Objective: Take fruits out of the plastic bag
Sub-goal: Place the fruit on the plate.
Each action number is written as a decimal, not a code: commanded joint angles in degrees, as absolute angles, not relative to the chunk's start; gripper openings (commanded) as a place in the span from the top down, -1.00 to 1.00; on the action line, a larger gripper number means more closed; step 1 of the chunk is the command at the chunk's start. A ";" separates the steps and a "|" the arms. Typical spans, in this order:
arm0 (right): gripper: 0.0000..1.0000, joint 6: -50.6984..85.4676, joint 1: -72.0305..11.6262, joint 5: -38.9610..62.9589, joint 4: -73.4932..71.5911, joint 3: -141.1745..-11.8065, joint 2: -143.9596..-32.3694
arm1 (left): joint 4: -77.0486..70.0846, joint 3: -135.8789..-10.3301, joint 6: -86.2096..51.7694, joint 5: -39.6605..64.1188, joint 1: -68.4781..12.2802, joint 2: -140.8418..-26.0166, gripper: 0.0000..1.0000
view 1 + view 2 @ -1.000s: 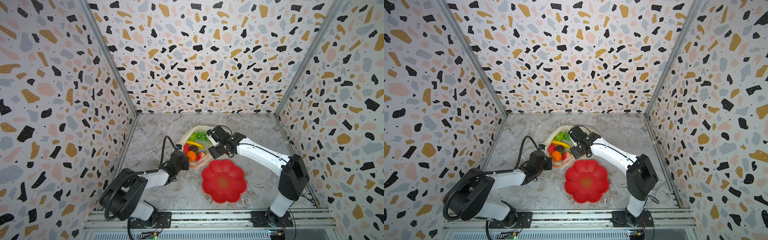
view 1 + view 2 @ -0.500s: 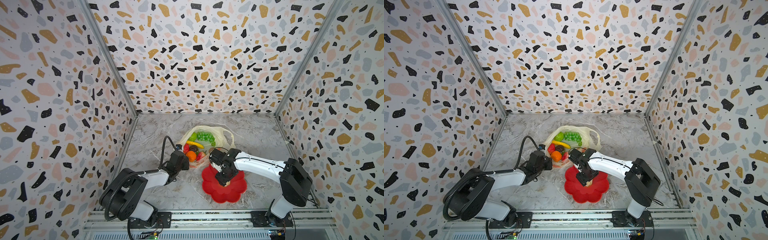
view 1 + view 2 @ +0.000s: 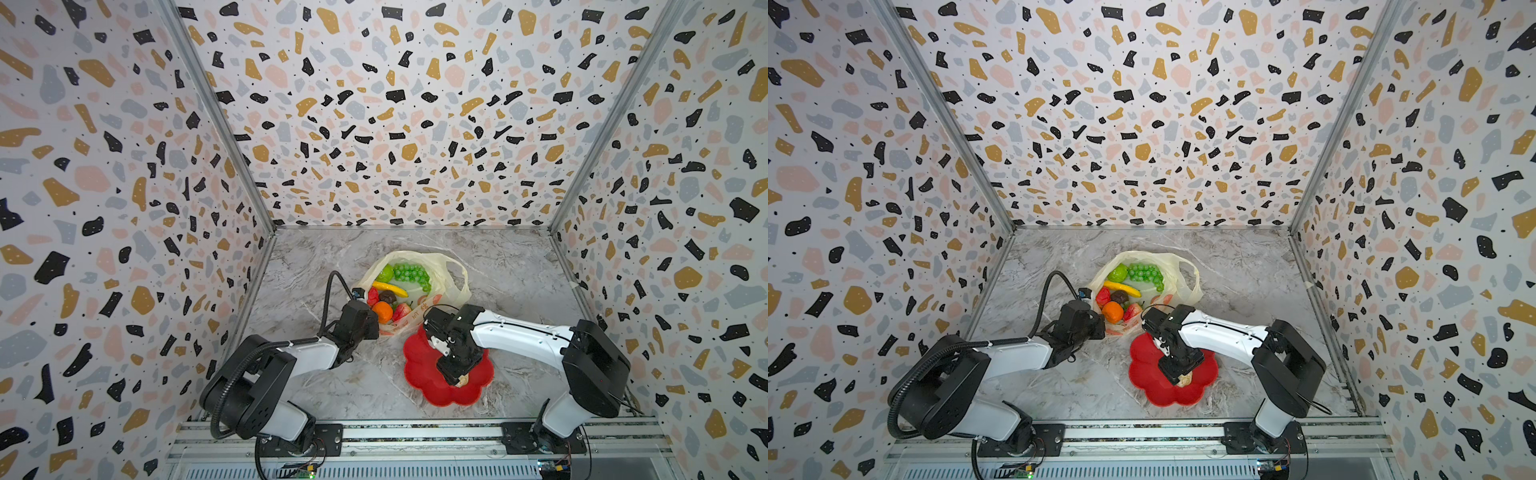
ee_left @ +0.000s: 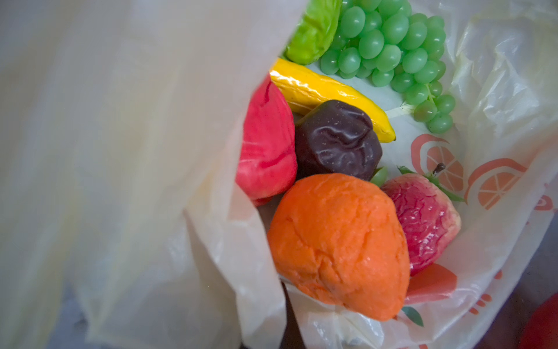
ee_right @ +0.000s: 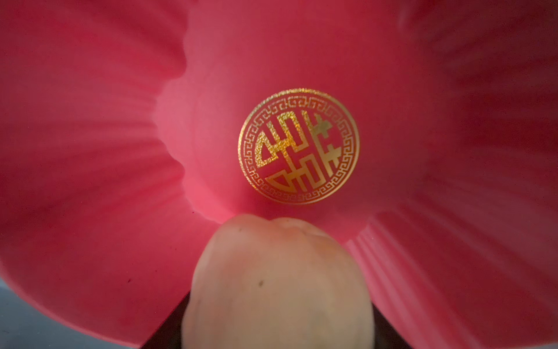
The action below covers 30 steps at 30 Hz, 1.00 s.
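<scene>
The plastic bag (image 3: pixel 451 270) lies open on the marble floor, and my left gripper (image 3: pixel 374 322) is shut on its near left edge. The left wrist view looks into the bag (image 4: pixel 120 151): an orange (image 4: pixel 338 244), a strawberry (image 4: pixel 422 220), a dark brown fruit (image 4: pixel 336 140), a bumpy red one (image 4: pixel 267 145), a banana (image 4: pixel 329 96), green grapes (image 4: pixel 389 45) and a green fruit (image 4: pixel 314 30). Bag film hides the left jaws. My right gripper (image 3: pixel 457 376) points down over the red dish (image 3: pixel 419 374), shut on a cream knobbly fruit (image 5: pixel 277 284).
The flower-shaped red dish (image 3: pixel 1142 374) sits just in front of the bag, its gold emblem (image 5: pixel 299 146) showing. Patterned walls close in the left, back and right sides. A metal rail (image 3: pixel 415 436) with both arm bases runs along the front.
My right gripper has swung from the bag's mouth toward the front and down over the red dish, carrying the cream fruit. The left arm has stayed put.
</scene>
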<state>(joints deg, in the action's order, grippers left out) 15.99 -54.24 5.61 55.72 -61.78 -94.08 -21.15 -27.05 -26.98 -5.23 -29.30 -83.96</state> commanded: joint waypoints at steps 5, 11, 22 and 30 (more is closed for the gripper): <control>-0.26 15.28 -54.49 4.93 56.60 -62.93 -96.88 | -22.24 -28.08 -26.60 -5.36 -29.18 -84.28 0.93; -0.39 15.21 -54.49 4.27 56.16 -63.17 -97.39 | -22.15 -28.17 -26.46 -5.38 -29.18 -84.25 0.93; -0.55 15.62 -54.56 1.88 56.75 -64.15 -96.66 | -22.15 -28.28 -26.45 -5.45 -29.18 -84.40 0.93; -0.44 15.52 -54.58 2.02 56.56 -64.33 -97.03 | -22.06 -28.22 -26.45 -5.45 -29.18 -84.22 0.93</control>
<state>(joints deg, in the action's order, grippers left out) 15.38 -54.35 2.52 55.46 -62.76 -96.82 -21.06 -27.05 -26.98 -5.23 -29.30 -83.96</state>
